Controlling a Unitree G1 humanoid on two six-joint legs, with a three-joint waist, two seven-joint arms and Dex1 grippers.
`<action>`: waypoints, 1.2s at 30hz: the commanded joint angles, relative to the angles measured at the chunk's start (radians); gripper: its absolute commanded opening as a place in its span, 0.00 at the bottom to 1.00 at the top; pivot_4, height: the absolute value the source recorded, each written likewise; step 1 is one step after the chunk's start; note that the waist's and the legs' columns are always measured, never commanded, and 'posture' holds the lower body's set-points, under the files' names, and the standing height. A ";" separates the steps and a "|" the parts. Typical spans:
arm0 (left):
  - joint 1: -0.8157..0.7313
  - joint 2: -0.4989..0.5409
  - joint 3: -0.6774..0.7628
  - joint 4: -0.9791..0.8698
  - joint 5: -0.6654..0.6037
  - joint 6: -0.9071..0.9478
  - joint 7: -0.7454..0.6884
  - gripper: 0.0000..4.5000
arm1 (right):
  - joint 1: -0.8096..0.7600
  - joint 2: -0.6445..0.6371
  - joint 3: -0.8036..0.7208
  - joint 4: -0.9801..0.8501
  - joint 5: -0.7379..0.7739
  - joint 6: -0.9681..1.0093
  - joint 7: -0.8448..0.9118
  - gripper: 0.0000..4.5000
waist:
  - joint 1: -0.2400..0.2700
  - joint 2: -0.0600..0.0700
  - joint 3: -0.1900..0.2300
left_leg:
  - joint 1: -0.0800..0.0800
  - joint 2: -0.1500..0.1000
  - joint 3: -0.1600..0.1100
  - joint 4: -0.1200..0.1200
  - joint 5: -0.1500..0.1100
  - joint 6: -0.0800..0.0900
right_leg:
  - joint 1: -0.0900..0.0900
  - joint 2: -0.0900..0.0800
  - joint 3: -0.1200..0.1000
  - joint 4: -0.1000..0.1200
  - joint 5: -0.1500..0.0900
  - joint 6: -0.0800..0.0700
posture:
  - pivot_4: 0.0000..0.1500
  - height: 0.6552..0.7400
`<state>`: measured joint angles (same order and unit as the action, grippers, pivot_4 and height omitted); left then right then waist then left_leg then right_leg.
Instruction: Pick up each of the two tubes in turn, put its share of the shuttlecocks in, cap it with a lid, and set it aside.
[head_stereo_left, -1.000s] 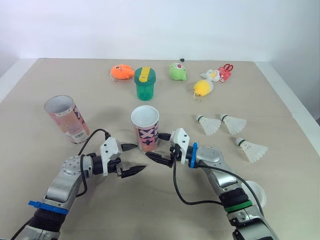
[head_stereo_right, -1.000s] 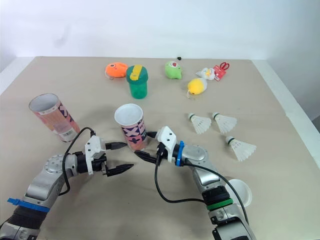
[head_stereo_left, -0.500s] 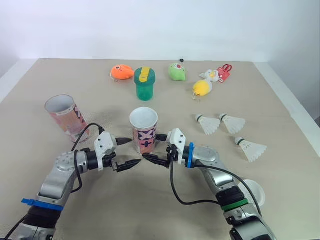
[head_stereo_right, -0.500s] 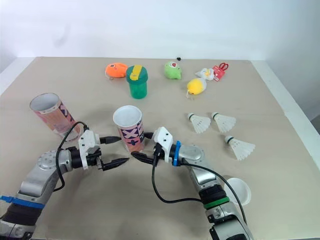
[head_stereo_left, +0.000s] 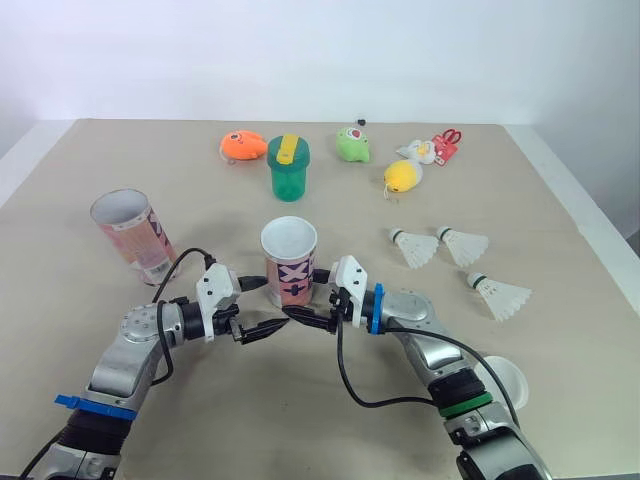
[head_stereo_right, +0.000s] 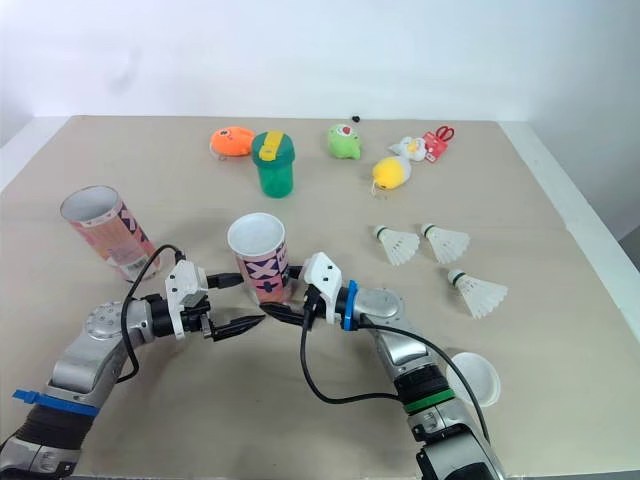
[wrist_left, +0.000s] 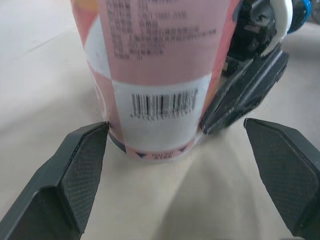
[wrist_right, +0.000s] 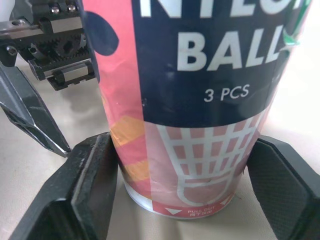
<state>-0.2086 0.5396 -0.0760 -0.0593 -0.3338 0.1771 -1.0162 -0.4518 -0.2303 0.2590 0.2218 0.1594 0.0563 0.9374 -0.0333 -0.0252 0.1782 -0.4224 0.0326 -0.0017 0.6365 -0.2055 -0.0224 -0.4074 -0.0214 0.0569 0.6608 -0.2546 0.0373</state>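
The central tube (head_stereo_left: 289, 262) stands upright on the beige desk (head_stereo_left: 330, 420), mouth closed by a white lid; its inside cannot be seen. It is a straight cylinder printed in pink, navy and white, with a barcode panel on one side and a netted shuttlecock drawing on the other. The second tube (head_stereo_left: 130, 235), open-mouthed but of the same print, stands well apart on the robot's left.

The right claw (head_stereo_left: 303, 293) is spread to either side of the central tube's base, one textured black pad touching the wall and the other just beside it. The left claw (head_stereo_left: 266, 305) is also spread: one fingertip touches the tube's foot, while the other sits apart from it, near the right claw's lower finger.

Three white feathered shuttlecocks (head_stereo_left: 416, 248) (head_stereo_left: 464, 244) (head_stereo_left: 500, 295) lie loose on the desk to the right, cork ends pointing left. A round white lid (head_stereo_left: 508, 383) rests beside the right forearm. Farther back stands a translucent green cup (head_stereo_left: 288, 172) with a yellow-striped top, among small soft toys, the orange one (head_stereo_left: 243, 145) leftmost.
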 joint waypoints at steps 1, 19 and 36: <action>-0.012 0.034 0.045 -0.029 -0.023 0.003 -0.010 1.00 | -0.006 -0.003 -0.019 -0.049 0.029 0.011 0.003 0.90 | 0.000 0.000 0.000 | 0.000 0.000 0.000 0.000 0.000 0.000 | 0.000 0.000 0.000 0.001 0.000 0.000 | 1.00 1.00; -0.300 -0.232 -0.167 -0.169 -0.099 0.221 0.126 1.00 | 0.407 -0.265 -0.795 -0.707 0.353 0.412 -0.407 0.90 | 0.012 0.000 0.000 | -0.001 -0.005 0.000 0.004 0.001 0.001 | 0.001 -0.002 0.003 0.003 -0.004 0.010 | 1.00 1.00; -0.390 -0.378 -0.250 0.076 0.021 0.059 0.077 1.00 | 0.477 -0.282 -1.023 -0.265 0.277 0.287 -0.591 0.90 | -0.007 0.008 -0.004 | 0.004 -0.006 0.008 0.003 0.005 0.008 | 0.001 -0.001 0.015 0.003 0.002 0.014 | 1.00 1.00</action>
<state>-0.6007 0.1638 -0.3261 0.0346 -0.3163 0.2557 -0.9298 0.0432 -0.4960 -0.7599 -0.0459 0.4469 0.3837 0.3631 -0.0399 -0.0176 0.1740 -0.4180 0.0262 0.0067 0.6396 -0.2002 -0.0146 -0.4058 -0.0224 0.0720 0.6641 -0.2525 0.0515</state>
